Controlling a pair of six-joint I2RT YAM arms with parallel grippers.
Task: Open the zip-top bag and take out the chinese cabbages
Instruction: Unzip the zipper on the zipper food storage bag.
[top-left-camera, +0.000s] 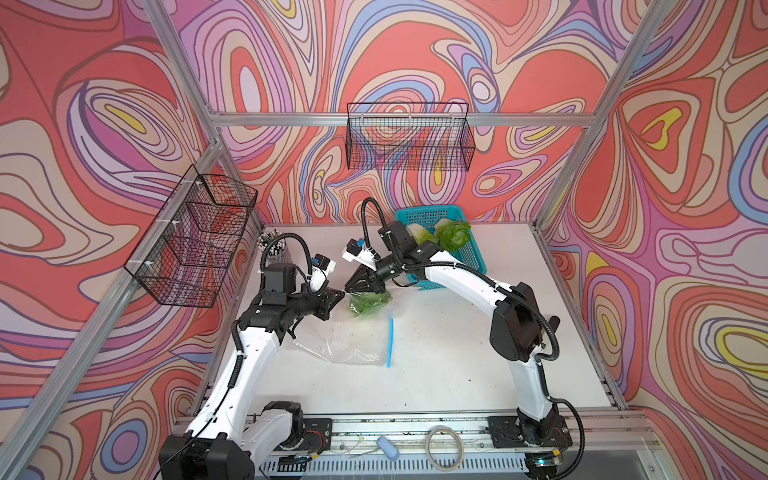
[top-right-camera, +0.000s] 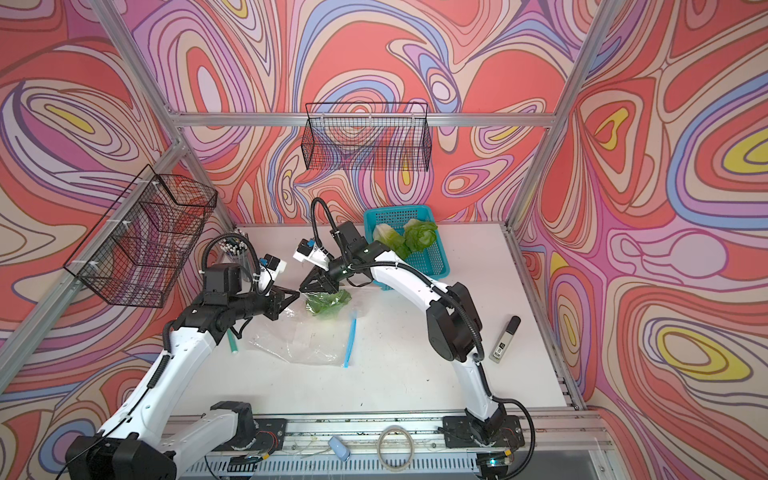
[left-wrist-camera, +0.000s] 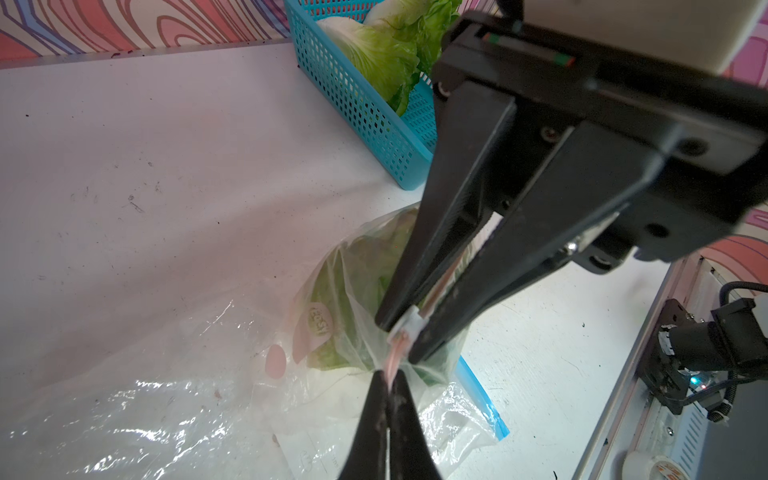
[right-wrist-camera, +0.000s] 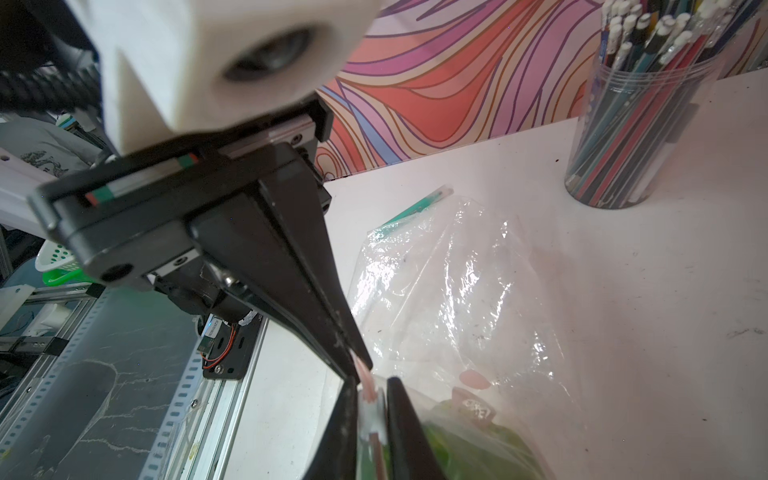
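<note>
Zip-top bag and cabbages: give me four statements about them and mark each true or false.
1. Two chinese cabbages lie in the blue basket. True.
2. The zip-top bag is empty. False: one cabbage is inside it.
3. The left tool and the right tool are both shut on the bag's zip edge, tip to tip. True.
4. The pencil cup stands inside the basket. False: it stands on the table at the far left corner, apart from the basket.
</note>
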